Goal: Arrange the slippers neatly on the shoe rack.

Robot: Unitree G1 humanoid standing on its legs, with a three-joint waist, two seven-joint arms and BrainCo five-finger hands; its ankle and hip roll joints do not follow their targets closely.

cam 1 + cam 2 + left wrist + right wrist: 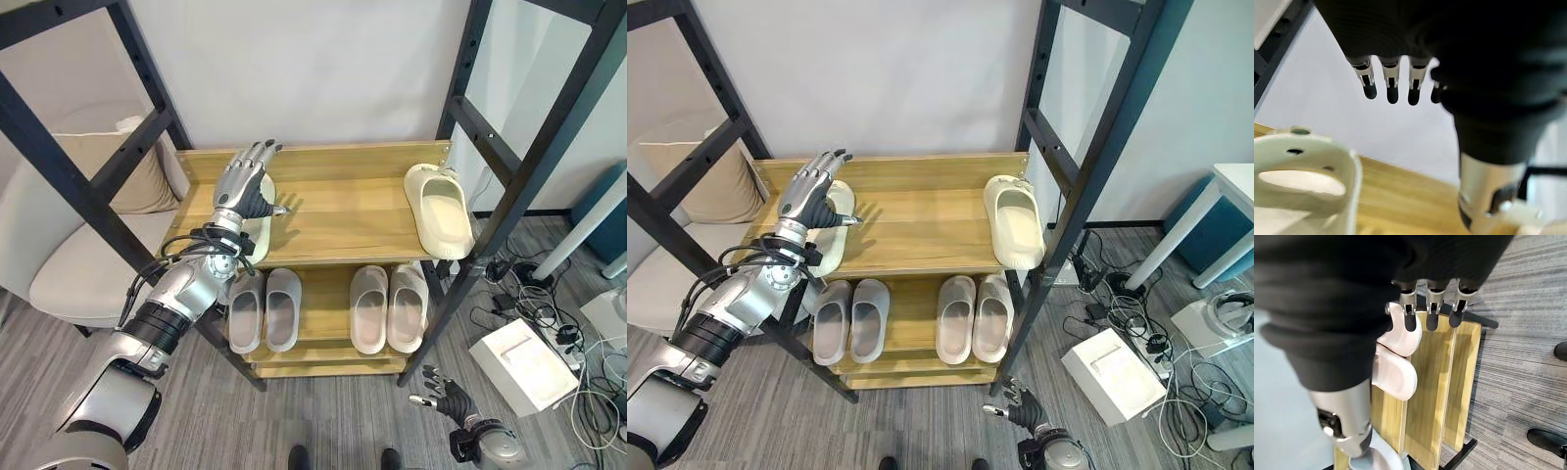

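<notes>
Left eye view: left robot hand (245, 186) w/ fingers straight, spread wide, over cream slipper (257, 233) at top shelf (343, 211) left edge; its mate (440, 209) lies at right edge. Right robot hand (449, 399) hangs well above floor, relaxed, empty. Left wrist view: slipper strap (1312, 166) just beside fingers (1392, 88), not gripped. Judged light, soft foam, slightly flexible; take hold across the strap.

A lab or office: grey carpet (323, 411), tangled floor cables (578, 382), desk legs (578, 235).
</notes>
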